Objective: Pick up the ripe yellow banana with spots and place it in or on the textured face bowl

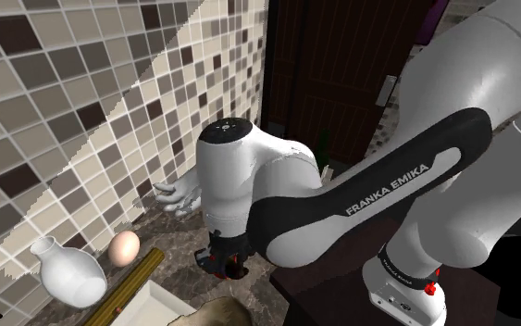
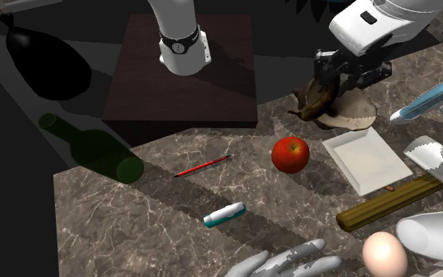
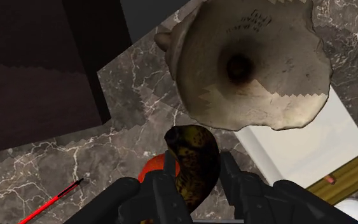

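Beneath one finger lies the round red apple; my gripper pinches the curved, brown-mottled banana, whose slick skin I judge could pivot or slip free. Just ahead of my fingertips sits the rough, ragged-rimmed bowl, and letting go short would drop the fruit onto the veined marble counter or the flat white tray beside it.

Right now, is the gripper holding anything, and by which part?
Yes: the dark-spotted banana, clamped between the jaws around its middle, one end sticking out past them toward the bowl.
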